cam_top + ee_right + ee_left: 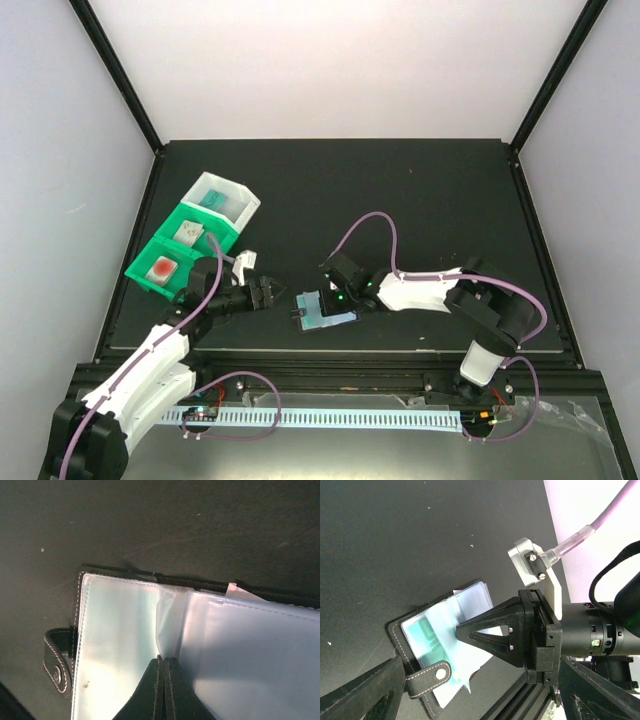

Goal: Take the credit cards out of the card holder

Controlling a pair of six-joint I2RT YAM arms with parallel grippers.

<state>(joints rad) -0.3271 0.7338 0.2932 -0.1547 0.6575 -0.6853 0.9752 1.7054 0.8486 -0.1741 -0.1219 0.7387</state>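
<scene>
Card holder lies open and flat on the black table, near the front edge, between the two grippers. Pale blue clear pockets face up and the snap strap sticks out to one side. A white corner pokes out of the pockets at one edge; can't tell what it is.

Right gripper: fingers are closed together, with the tips pressed at the fold between two pockets. Can't tell if any plastic is pinched.

Left gripper: fingers spread wide, holding nothing, just beside the holder's left end and not touching it.

Three cards sit well apart at rear left:
- teal card in the white bin
- pale card in one of the green bins
- red-mark card in the other green bin
</scene>
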